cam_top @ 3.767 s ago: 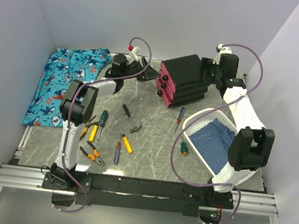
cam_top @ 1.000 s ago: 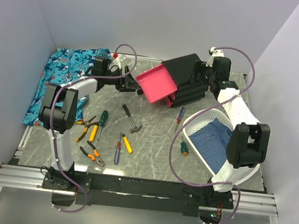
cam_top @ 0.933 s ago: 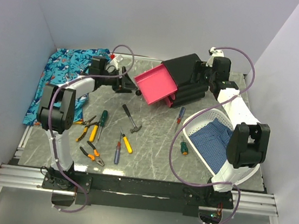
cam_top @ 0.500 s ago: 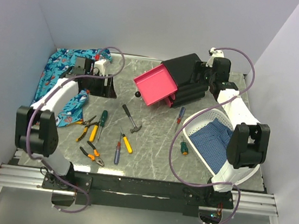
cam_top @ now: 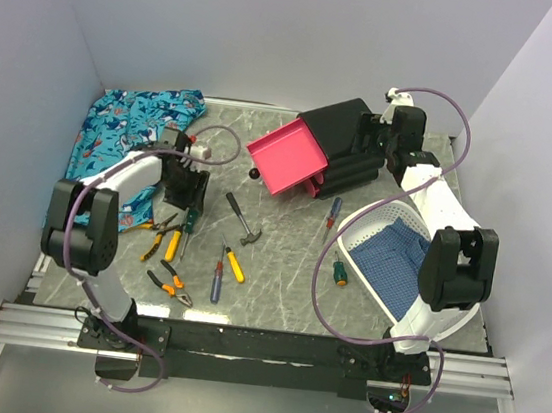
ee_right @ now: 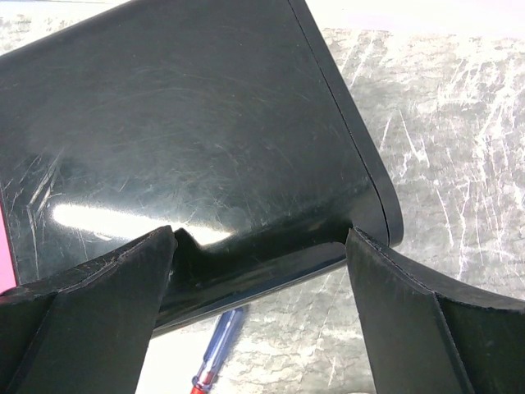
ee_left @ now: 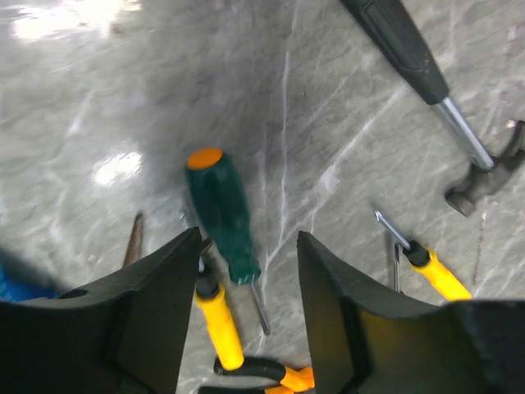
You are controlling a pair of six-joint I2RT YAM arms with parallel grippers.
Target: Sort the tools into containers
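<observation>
I can read no lettering, numbers, labels or brand marks on the tools (cam_top: 239,217), the black cabinet (cam_top: 350,135) or the cloth (cam_top: 124,132) before me.

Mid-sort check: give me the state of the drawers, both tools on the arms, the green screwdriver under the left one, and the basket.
Top drawer: pulled out, empty.
Lower drawers: pushed in.
Left tool: open, holding nothing, above the green screwdriver.
Right tool: open wide, against the cabinet at its back edge.
Green screwdriver: lying flat on the table, not gripped.
Basket: holds a blue cloth.
</observation>
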